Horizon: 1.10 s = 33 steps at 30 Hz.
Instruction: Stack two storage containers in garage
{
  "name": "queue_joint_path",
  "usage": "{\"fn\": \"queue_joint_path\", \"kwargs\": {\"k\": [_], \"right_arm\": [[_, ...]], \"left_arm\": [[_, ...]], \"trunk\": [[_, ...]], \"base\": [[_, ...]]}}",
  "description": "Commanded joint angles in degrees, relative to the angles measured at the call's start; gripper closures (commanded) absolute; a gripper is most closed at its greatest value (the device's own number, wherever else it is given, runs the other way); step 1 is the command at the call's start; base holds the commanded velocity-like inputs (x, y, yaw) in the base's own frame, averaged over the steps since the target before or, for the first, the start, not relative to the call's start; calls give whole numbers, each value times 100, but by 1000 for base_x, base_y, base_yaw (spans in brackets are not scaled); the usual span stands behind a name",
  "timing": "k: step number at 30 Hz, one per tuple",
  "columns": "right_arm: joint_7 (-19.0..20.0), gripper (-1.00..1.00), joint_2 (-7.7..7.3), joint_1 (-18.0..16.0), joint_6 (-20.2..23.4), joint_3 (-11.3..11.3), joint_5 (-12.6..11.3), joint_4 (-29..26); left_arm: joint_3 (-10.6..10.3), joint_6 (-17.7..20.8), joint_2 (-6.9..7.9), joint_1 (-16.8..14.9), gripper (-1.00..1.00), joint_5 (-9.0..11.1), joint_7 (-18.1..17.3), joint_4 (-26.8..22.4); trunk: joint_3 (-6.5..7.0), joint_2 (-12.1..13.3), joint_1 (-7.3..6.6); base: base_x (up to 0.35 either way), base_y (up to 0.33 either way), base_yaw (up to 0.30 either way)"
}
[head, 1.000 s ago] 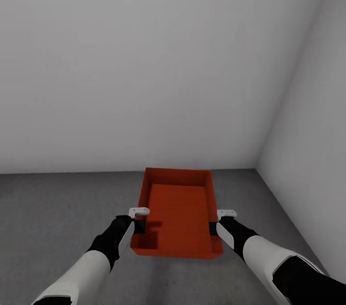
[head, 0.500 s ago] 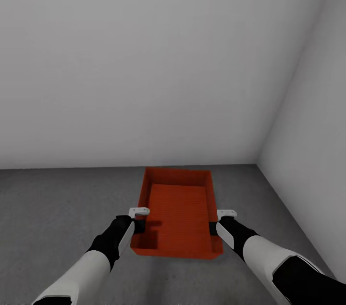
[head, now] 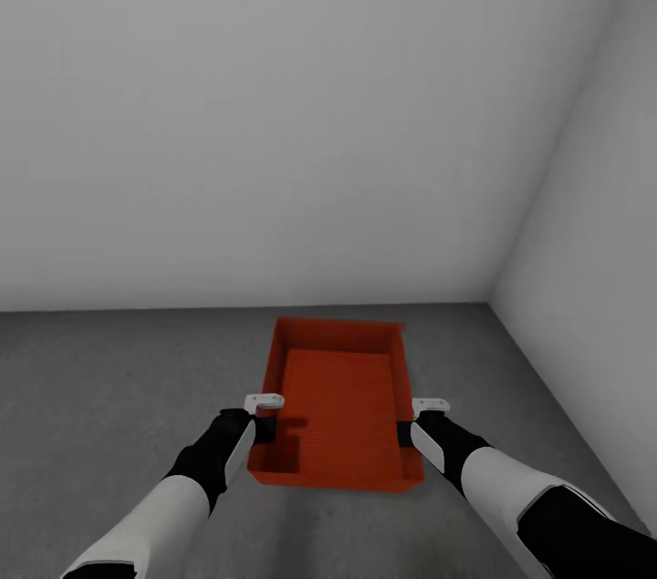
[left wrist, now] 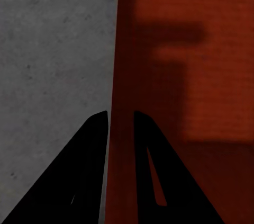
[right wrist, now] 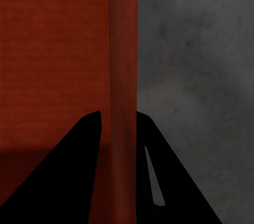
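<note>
One orange-red open-top storage container (head: 338, 406) is held between my two arms, low over the dark grey concrete floor (head: 109, 397) of the garage. My left gripper (head: 265, 427) is shut on its left side wall (left wrist: 124, 49), one finger inside and one outside. My right gripper (head: 404, 431) is shut on the right side wall (right wrist: 123, 49) in the same way. The bin is empty inside. I cannot tell whether its base touches the floor.
A plain grey-white wall (head: 274, 105) stands straight ahead, just past the bin. A second wall (head: 593, 269) closes the right side and forms a corner. Bare concrete stretches to the left.
The line where the far wall meets the floor has risen in the picture, so the camera has moved. The bin and both grippers keep the same place relative to each other.
</note>
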Motion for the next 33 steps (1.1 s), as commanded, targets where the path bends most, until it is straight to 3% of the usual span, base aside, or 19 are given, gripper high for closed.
{"fn": "queue_joint_path", "kwargs": {"k": [1, 33], "right_arm": [[-31, 100, -2, 3, 10, 309, -246, -13], [-31, 100, -2, 3, 10, 309, -246, -13]], "left_arm": [[71, 52, -4, -7, 100, -219, 407, -59], [71, 52, -5, -7, 100, -219, 398, -60]], "trunk": [[-33, -45, 22], [-902, -1328, 725]], "base": [[0, 0, 0], [0, 0, 0]]}}
